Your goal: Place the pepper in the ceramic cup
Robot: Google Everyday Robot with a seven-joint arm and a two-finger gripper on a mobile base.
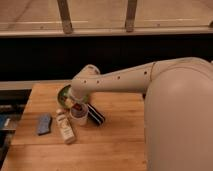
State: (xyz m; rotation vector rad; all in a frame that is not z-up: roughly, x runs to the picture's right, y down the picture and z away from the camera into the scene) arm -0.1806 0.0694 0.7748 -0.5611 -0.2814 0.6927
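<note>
A: Where is the ceramic cup?

B: It stands upright on the wooden table, and I'll place everything else from it. The green plate lies just behind the cup, partly hidden under the robot's white arm. The cream bottle lies on its side just left of the cup, close enough that they seem to touch. Further left of the cup, past the bottle, a flat blue-grey object rests on the table. On the cup's right, the black-and-white striped object lies at a slant, right beside the cup's wall.

A: And the tool?

B: The tool hangs directly above the cup's mouth, at the end of the arm that reaches in from the right. Its jaws are drawn together.

A: Holding what?

B: The pepper, as far as I can make out. A small dark red patch shows at the tip of the tool, just over the cup's rim. The arm shades that spot, so I can't say whether the pepper's lower end is already inside the cup or only above it.

A: Anything behind the table?

B: A dark band runs across beyond the cup's far side, with a pale ledge above it.
</note>
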